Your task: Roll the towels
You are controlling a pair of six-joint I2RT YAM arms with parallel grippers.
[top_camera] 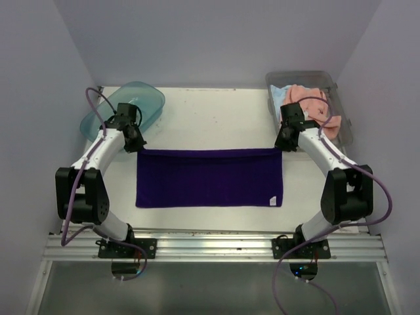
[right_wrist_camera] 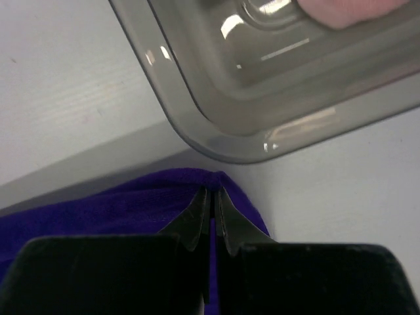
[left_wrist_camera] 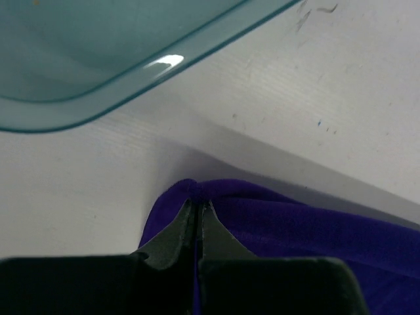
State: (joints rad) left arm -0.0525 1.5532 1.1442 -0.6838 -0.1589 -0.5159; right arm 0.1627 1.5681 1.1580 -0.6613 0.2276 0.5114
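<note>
The purple towel (top_camera: 209,177) is spread out in the middle of the table (top_camera: 210,118), with its far edge held up off it. It is a long shape. Its long sides run from left to right. A small white tag (top_camera: 271,201) sits at its near right corner.

The left claw (top_camera: 136,146) is at the far left corner of the purple towel. Its two fingers are pressed together with the cloth pinched between them. In the left wrist view the cloth bunches up into a little hump right at the tips (left_wrist_camera: 197,205).

The right claw (top_camera: 282,146) is at the far right corner of the same towel. It is squeezed shut on that corner too. In the right wrist view the purple cloth folds up around the tips (right_wrist_camera: 211,193).

The two pinched corners are lifted off the table.

A teal tub (top_camera: 147,98) sits at the far left corner of the table, just past the left claw. It does not touch the purple towel.

A grey bin (top_camera: 341,98) sits at the far right corner of the table, just past the right claw. A pink towel (top_camera: 308,98) lies crumpled inside it. A light blue towel (top_camera: 279,92) peeks out at the far left side of the bin, beside the pink one. Neither one is rolled.

Both arms reach up from the near edge of the table, one on each side of the purple towel.
</note>
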